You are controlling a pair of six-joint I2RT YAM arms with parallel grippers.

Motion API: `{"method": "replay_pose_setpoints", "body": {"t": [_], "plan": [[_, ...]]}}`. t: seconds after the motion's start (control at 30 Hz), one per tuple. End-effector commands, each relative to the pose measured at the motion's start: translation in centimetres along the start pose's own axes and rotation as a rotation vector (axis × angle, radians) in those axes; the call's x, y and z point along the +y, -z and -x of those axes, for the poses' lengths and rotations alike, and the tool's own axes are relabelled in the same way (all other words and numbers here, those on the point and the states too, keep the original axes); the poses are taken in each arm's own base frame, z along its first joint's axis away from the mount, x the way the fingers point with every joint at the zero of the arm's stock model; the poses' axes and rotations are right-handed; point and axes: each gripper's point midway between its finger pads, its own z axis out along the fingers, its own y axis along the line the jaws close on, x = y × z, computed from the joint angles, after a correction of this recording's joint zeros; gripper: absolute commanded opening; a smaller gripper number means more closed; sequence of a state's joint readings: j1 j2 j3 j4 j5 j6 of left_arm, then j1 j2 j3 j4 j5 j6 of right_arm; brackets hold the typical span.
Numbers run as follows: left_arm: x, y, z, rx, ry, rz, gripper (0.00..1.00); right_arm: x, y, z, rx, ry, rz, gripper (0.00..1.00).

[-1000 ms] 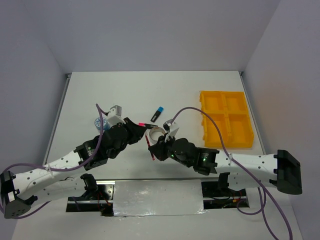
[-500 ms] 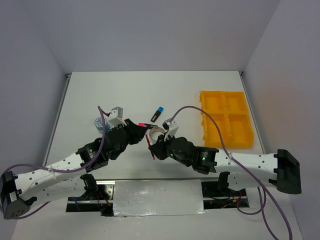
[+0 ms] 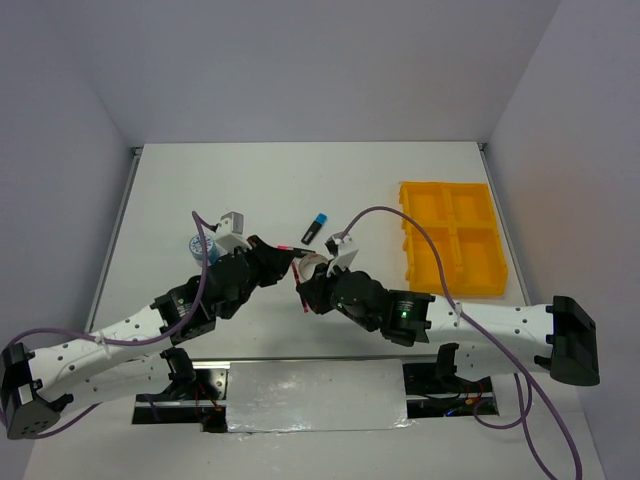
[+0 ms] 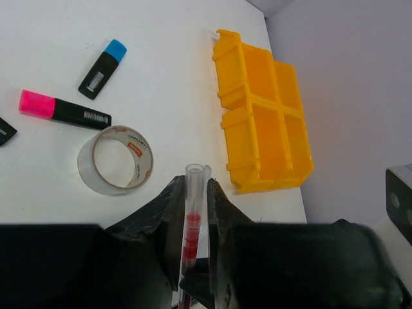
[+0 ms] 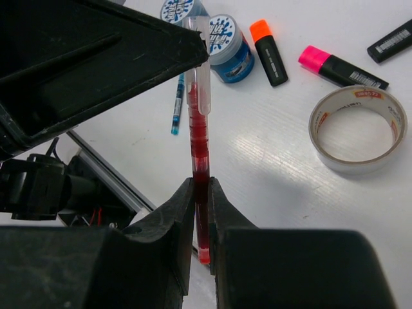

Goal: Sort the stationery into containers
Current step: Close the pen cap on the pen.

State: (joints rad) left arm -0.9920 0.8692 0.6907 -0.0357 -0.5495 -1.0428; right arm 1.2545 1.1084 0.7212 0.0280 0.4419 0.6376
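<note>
A thin red pen (image 3: 298,284) is held off the table between both grippers. My right gripper (image 5: 200,187) is shut on its lower, red end (image 5: 198,129). My left gripper (image 4: 194,187) is shut on its clear upper end (image 4: 192,222). The two grippers meet over the table's middle, the left (image 3: 284,263) just beyond the right (image 3: 304,296). Below lie the silvery tape ring (image 4: 116,159), a pink-capped marker (image 4: 64,111), a blue-capped marker (image 4: 103,59), an orange-capped marker (image 5: 268,51), two blue-white jars and a blue pen (image 5: 176,103). The yellow four-compartment tray (image 3: 452,238) stands at the right and looks empty.
The jars sit just beyond my left arm's wrist. The tape ring (image 3: 312,262) and blue-capped marker (image 3: 315,228) lie just beyond the grippers. The table's near edge with a metal strip (image 3: 310,392) runs between the arm bases.
My right gripper has edged a little up and left with the red pen, closer to my left gripper. The left arm has hardly moved.
</note>
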Motion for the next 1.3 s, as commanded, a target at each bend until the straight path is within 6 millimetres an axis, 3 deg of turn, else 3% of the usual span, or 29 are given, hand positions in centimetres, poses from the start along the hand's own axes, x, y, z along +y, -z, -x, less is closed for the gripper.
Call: {"method": "replay_pose_setpoints", "body": {"t": [0.0,0.13,0.4,0.5,0.67,0.8,1.0,1.13,1.17,1.27], "plan": [[-1.3,0.4,0.4,-0.002,0.004,-0.058,0.0,1.4,0.0,4.3,-0.13,-0.03,-0.007,0.0],[-0.8,0.5,-0.2,0.024,-0.046,-0.048,0.0,1.8,0.6,5.8,-0.166,0.034,0.008,0.0],[-1.7,0.5,-0.9,0.065,-0.083,-0.095,0.04,3.1,0.9,6.7,-0.225,0.137,0.11,0.0],[-1.9,0.5,-1.2,0.079,-0.089,-0.104,0.11,3.2,1.1,7.3,-0.249,0.15,0.108,0.0],[-2.0,1.0,-0.9,0.074,-0.088,-0.121,0.33,3.2,1.5,7.1,-0.25,0.133,0.132,0.0],[-2.9,1.7,0.2,0.04,-0.068,-0.162,0.39,2.9,1.9,7.1,-0.252,0.111,0.128,0.0],[-3.8,2.4,0.9,0.028,-0.072,-0.209,0.65,2.8,1.9,7.0,-0.25,0.108,0.122,0.0],[-4.2,2.9,1.1,0.024,-0.073,-0.245,0.63,2.9,1.8,7.0,-0.244,0.106,0.122,0.0],[-4.3,3.1,1.1,0.02,-0.076,-0.259,0.56,3.1,1.8,7.1,-0.246,0.103,0.128,0.0],[-4.4,3.3,1.1,0.021,-0.078,-0.274,0.52,3.2,1.9,7.3,-0.252,0.093,0.131,0.0]]}}
